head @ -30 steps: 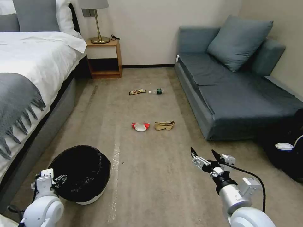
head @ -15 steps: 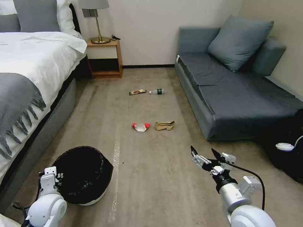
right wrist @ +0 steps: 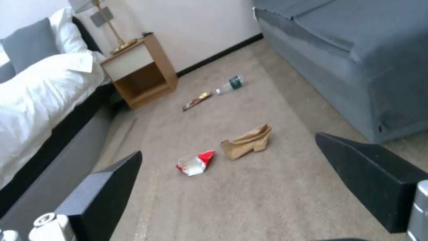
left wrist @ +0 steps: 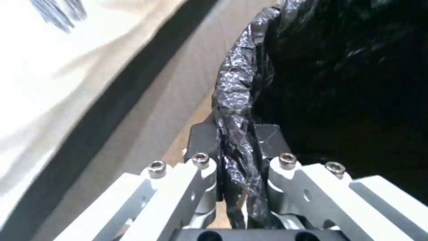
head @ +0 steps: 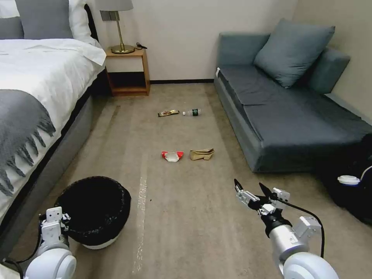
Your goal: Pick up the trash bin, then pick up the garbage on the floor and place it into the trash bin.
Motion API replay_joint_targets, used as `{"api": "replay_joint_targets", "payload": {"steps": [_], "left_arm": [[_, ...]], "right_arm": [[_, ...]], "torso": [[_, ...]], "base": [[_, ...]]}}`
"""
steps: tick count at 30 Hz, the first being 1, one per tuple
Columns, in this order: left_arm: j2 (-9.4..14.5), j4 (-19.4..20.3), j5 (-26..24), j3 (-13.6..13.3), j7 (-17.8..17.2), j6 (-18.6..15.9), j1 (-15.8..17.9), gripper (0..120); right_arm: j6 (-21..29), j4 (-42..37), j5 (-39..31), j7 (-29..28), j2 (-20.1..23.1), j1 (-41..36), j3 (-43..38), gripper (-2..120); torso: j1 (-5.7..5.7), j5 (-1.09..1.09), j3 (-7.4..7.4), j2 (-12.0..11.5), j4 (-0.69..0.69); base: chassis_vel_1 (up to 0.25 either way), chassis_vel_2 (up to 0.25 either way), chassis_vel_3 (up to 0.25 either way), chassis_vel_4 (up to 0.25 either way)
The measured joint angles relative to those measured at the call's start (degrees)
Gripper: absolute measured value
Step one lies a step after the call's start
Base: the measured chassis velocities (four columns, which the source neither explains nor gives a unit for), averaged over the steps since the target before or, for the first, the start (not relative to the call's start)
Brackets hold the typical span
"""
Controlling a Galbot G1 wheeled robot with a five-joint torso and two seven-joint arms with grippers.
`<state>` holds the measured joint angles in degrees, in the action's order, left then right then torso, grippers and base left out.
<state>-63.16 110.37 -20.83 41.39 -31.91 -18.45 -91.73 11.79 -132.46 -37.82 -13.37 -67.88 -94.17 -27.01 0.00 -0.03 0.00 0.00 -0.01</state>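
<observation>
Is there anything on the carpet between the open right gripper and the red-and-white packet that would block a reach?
Nothing visible. The right gripper hangs open above bare carpet, and the stretch up to the red-and-white packet holds no object. The brown paper bag lies beside the packet, apart from it. The left gripper is clamped on the trash bin rim.

The room was evenly and softly lit, with no hard shadows on the carpet (head: 186, 217). The head view was sharp, though straight lines bowed slightly toward its edges. The left wrist view was blurred, perhaps by motion; dull glare caught the black bag (left wrist: 236, 100). The right wrist view was soft, with grainy detail.
</observation>
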Motion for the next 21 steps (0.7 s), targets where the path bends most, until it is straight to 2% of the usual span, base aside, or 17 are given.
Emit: {"api": "replay_joint_targets", "payload": {"steps": [5,12,21], "left_arm": [[-1.0,2.7,3.7,0.7,-1.7,0.7,-1.5,0],[-3.5,7.1,11.9,1.2,-5.1,1.1,-3.8,0],[-5.3,8.5,17.6,0.2,-6.1,2.9,-4.7,0]], "right_arm": [[-0.5,0.1,-0.3,0.4,0.1,0.2,0.0,100],[-1.4,0.9,-0.2,2.4,0.1,0.6,0.1,100],[-1.9,1.8,-0.2,3.6,0.3,1.0,0.0,100]], "torso": [[0.0,0.01,0.0,0.0,0.01],[0.0,0.03,0.0,0.0,0.02],[0.0,0.03,0.0,0.0,0.01]], "base": [[0.0,0.0,0.0,0.0],[0.0,0.0,0.0,0.0],[0.0,0.0,0.0,0.0]]}}
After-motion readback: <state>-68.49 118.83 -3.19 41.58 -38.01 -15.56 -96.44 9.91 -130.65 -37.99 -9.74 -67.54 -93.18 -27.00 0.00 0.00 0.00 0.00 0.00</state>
